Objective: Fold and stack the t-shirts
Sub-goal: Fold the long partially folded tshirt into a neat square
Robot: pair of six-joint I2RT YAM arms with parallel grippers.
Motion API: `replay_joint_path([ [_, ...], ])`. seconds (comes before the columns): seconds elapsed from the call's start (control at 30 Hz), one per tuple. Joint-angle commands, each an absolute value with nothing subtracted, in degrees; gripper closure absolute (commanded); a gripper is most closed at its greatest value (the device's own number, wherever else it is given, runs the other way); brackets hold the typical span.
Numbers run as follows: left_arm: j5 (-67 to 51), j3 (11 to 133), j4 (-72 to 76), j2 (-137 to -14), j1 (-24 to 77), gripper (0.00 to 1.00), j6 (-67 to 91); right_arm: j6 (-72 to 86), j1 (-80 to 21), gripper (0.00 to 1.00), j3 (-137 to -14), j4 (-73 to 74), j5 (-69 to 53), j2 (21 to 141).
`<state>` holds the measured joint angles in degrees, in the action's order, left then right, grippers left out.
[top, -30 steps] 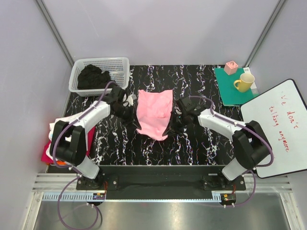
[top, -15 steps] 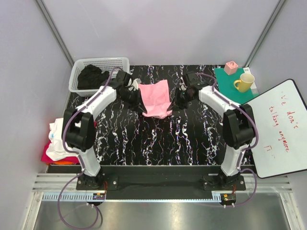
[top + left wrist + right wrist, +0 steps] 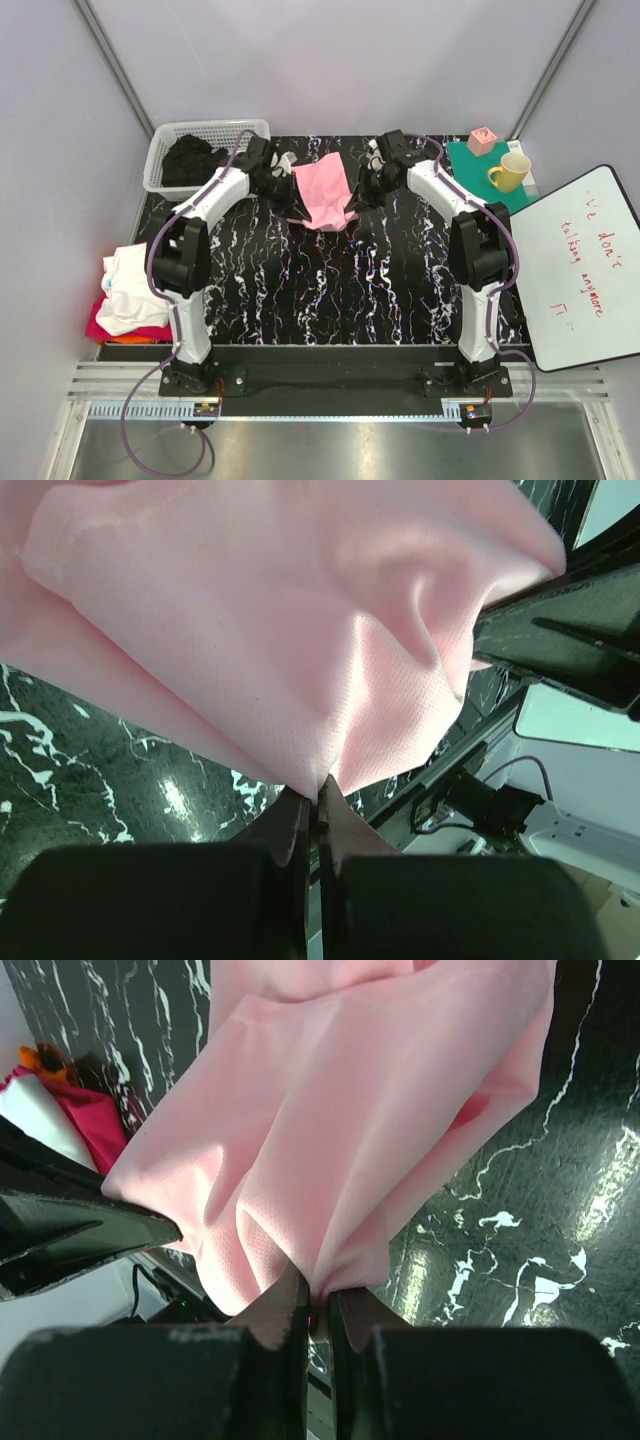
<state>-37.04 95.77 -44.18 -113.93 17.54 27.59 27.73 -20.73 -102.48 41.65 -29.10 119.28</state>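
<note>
A light pink t-shirt (image 3: 322, 192) hangs bunched between my two grippers over the far middle of the black marbled table (image 3: 330, 290). My left gripper (image 3: 284, 184) is shut on its left edge, the cloth (image 3: 280, 630) pinched at the fingertips (image 3: 318, 798). My right gripper (image 3: 363, 188) is shut on its right edge, where the cloth (image 3: 350, 1110) gathers into the jaws (image 3: 320, 1298). A pile of white, magenta and orange t-shirts (image 3: 125, 295) lies at the table's left edge. Black t-shirts (image 3: 195, 158) sit in the basket.
The white lattice basket (image 3: 160, 178) stands at the far left corner. A green mat (image 3: 480, 195) at the far right carries a yellow mug (image 3: 510, 172) and a pink cube (image 3: 482, 140). A whiteboard (image 3: 580, 270) leans at the right edge.
Both arms have stretched toward the far side of the table, carrying the pink t-shirt away from the near middle. The shirt now looks shorter and more bunched.
</note>
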Motion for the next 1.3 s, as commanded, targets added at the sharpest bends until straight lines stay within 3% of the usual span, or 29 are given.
replay_joint_path([
  [0.0, -40.08, 88.70, -44.21, -108.39, 17.58, 1.00, 27.25, 24.96, -20.92, 0.89, -96.70, 43.95, -32.16, 115.50],
  [0.37, -40.25, 63.84, -44.56, -90.29, 19.51, 1.00, 26.63, 26.54, -22.14, 0.89, -71.04, 44.12, -34.89, 97.15],
  [0.63, -39.74, 57.83, -53.26, -81.39, 21.61, 1.00, 26.11, 31.46, -27.24, 0.89, -62.93, 44.74, -37.00, 87.11],
  [0.93, -38.50, 66.07, -49.31, -83.40, 21.80, 1.00, 23.65, 25.14, -27.69, 0.88, -76.45, 47.89, -34.80, 97.44],
  [1.27, -41.04, 77.42, -42.72, -96.57, 20.92, 1.00, 23.47, 20.74, -24.79, 0.86, -96.76, 49.48, -35.25, 111.17],
])
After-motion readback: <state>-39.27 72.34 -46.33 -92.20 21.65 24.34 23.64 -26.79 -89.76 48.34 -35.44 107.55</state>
